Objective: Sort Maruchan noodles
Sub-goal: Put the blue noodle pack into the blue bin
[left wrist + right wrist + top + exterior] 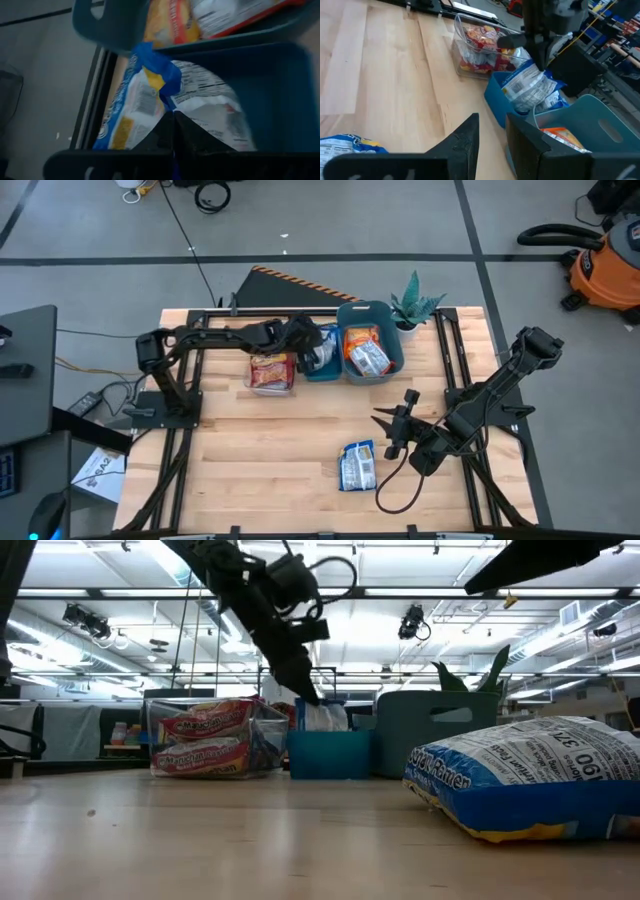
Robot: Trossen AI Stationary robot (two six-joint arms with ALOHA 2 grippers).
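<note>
Pinching a crinkly blue-trimmed noodle packet (150, 100) over the small blue bin (322, 367) at twelve o'clock, the left gripper (312, 340) risks dropping it outside. The right gripper (398, 427), jaws narrowly apart and empty, waits at four o'clock.

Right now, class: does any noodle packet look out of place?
Yes. One blue-trimmed packet lies alone on the bare table near the right gripper, away from the bins; it alone is unsorted.
</note>
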